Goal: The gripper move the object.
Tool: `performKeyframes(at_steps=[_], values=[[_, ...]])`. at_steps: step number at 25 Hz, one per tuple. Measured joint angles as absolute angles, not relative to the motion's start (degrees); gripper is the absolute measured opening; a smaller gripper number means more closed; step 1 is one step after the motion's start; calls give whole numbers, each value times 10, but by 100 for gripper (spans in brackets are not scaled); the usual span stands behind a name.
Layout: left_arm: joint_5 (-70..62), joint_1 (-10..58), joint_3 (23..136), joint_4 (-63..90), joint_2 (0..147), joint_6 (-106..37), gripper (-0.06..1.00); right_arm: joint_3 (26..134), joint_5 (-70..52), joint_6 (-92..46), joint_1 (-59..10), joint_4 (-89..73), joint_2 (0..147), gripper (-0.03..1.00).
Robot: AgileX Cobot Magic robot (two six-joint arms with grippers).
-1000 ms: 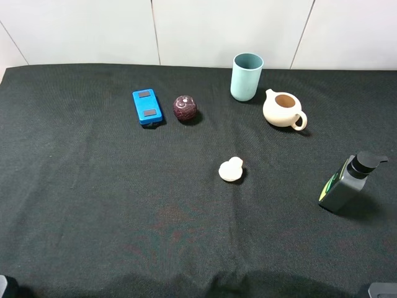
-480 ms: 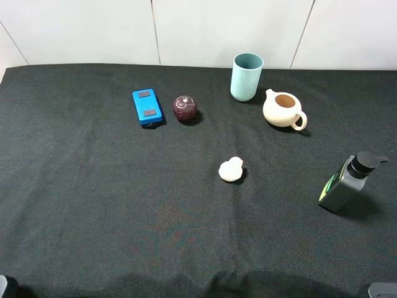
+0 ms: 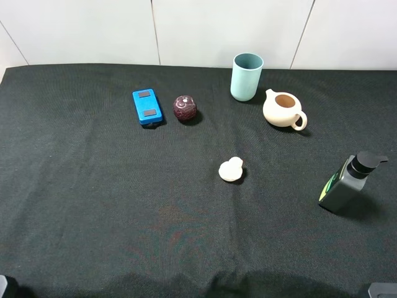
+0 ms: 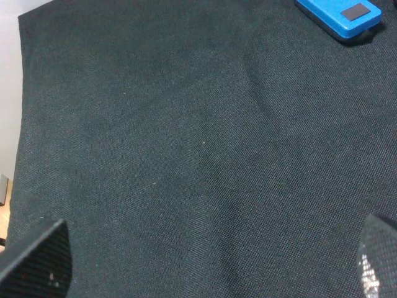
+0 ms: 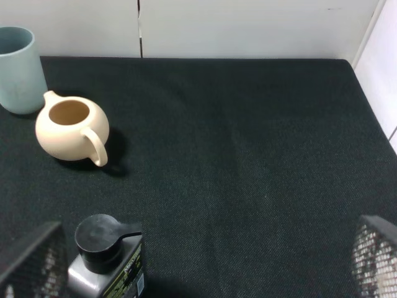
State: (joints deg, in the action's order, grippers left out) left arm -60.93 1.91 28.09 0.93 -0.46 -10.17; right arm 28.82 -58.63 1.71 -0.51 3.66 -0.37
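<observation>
The cream teapot (image 3: pixel 283 110) stands upright and lidless at the back right of the black cloth, its handle toward the front right. It also shows in the right wrist view (image 5: pixel 71 130), well ahead of my right gripper (image 5: pixel 205 264). That gripper is open and empty, with only its fingertips (image 5: pixel 31 264) showing. My left gripper (image 4: pixel 208 267) is open and empty over bare cloth at the front left. In the high view only small bits of the arms show at the bottom corners.
A light-blue cup (image 3: pixel 247 76) stands just behind and left of the teapot. A grey pump bottle (image 3: pixel 347 183) stands at the right, close to my right gripper (image 5: pixel 107 261). A white gourd-shaped lump (image 3: pixel 231 169) lies mid-table. A blue box (image 3: pixel 147 107) and a dark red ball (image 3: pixel 185 108) lie back left.
</observation>
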Motion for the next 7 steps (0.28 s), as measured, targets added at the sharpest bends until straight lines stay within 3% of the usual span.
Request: performKeyframes(at_steps=[7], values=[[-609,19,281,9,-5,-102,97,288,-586,17,-5,37,-4,69]])
